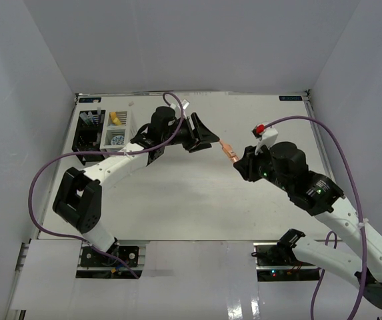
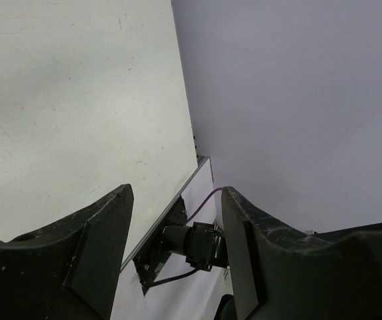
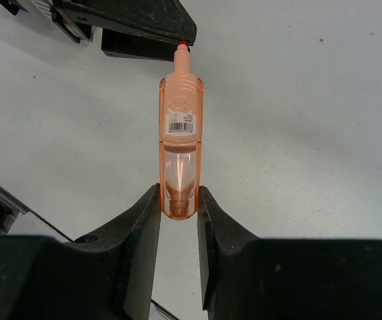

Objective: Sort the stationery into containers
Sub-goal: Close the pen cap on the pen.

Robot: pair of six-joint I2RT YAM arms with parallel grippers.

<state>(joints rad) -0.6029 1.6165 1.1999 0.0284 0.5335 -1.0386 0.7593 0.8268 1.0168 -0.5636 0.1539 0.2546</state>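
An orange marker (image 1: 229,153) (image 3: 181,120) hangs above the middle of the table, with my right gripper (image 1: 237,162) (image 3: 179,200) shut on its clear cap end. Its tip points at my left gripper (image 1: 209,138) (image 2: 175,193), which stands open and empty just short of that tip. In the right wrist view one dark left finger (image 3: 137,23) lies right beyond the marker's red tip. The black container (image 1: 79,137) and the white container (image 1: 104,135) stand side by side at the far left. Inside the white one lie a yellow marker (image 1: 116,117) and a blue-white tape roll (image 1: 117,139).
Grey walls close in the table on the left, back and right. A purple cable (image 1: 41,175) loops off the left arm, another (image 1: 341,160) arcs over the right arm. The left wrist view looks past the table's right edge (image 2: 189,133) to the right arm's base (image 2: 191,243).
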